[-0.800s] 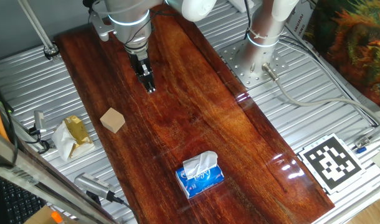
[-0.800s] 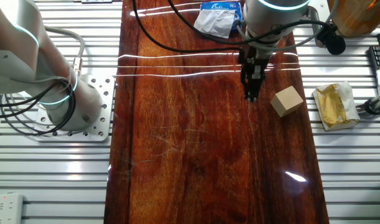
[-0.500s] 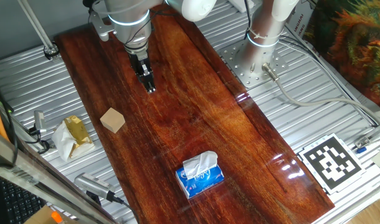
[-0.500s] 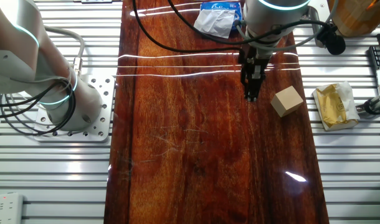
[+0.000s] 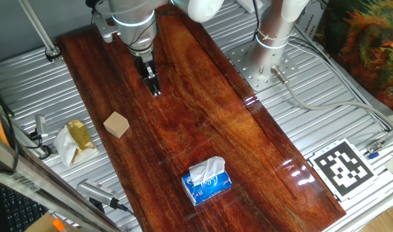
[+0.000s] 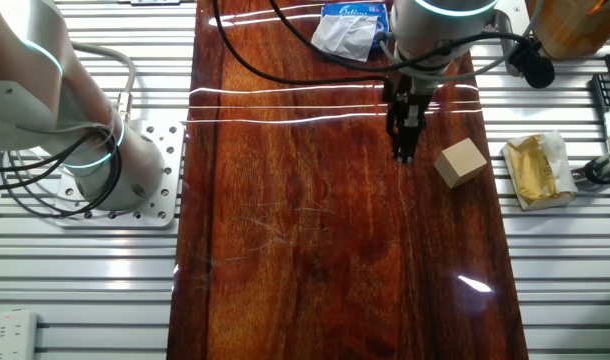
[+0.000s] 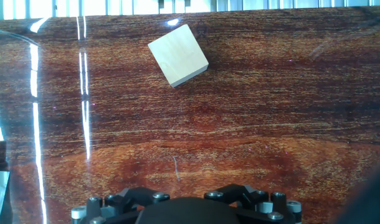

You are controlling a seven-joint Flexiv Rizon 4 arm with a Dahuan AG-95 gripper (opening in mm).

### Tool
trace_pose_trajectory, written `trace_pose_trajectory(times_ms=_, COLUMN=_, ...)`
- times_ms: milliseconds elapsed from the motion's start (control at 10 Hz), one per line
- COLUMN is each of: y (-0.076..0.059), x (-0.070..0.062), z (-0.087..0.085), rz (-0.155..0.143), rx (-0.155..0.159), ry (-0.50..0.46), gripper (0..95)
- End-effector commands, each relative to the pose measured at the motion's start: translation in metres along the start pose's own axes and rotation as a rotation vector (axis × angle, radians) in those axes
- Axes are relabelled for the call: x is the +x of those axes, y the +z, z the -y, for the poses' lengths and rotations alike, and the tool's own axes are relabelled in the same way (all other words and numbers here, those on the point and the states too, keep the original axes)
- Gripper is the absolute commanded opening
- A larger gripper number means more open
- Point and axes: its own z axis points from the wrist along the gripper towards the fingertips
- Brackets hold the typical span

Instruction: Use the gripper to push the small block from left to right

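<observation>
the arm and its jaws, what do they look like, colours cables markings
The arm is silver and white, with a glowing teal ring around the wrist. It narrows into the gripper, a slim black two-finger tip with the jaws set close together. Black cables loop off the wrist. The white upright base carries a teal ring too. No printed markings are readable.

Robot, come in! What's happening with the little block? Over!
Gripper closed, hanging apart from the block. Small wooden block untouched near the board's edge. Nothing between them.
</observation>
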Motion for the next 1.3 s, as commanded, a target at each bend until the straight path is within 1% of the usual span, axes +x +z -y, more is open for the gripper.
trace_pose_trajectory(times_ms=100, y=0.000, x=0.000, z=0.000, rz=0.000, rx=0.000, ry=0.000, gripper=95.0)
trace_pose_trajectory(times_ms=200, y=-0.001, x=0.000, z=0.000, rz=-0.016, rx=-0.033, ry=0.016, gripper=0.0)
trace_pose_trajectory(times_ms=300, y=-0.003, x=0.001, z=-0.001, rz=-0.027, rx=-0.048, ry=0.028, gripper=0.0)
trace_pose_trajectory(times_ms=400, y=-0.005, x=0.001, z=-0.001, rz=-0.043, rx=-0.036, ry=0.022, gripper=0.0)
trace_pose_trajectory(times_ms=500, y=-0.006, x=0.001, z=-0.002, rz=-0.050, rx=-0.028, ry=0.019, gripper=0.0)
trace_pose_trajectory(times_ms=700, y=-0.006, x=0.001, z=-0.002, rz=-0.051, rx=-0.028, ry=0.012, gripper=0.0)
trace_pose_trajectory(times_ms=800, y=-0.006, x=0.001, z=-0.002, rz=-0.070, rx=-0.017, ry=0.012, gripper=0.0)
trace_pose_trajectory(times_ms=1000, y=-0.006, x=0.001, z=-0.002, rz=-0.073, rx=-0.018, ry=0.024, gripper=0.0)
trace_pose_trajectory(times_ms=1100, y=-0.007, x=0.001, z=-0.002, rz=-0.069, rx=-0.019, ry=0.032, gripper=0.0)
trace_pose_trajectory(times_ms=1300, y=-0.011, x=0.003, z=-0.004, rz=-0.068, rx=-0.018, ry=0.062, gripper=0.0)
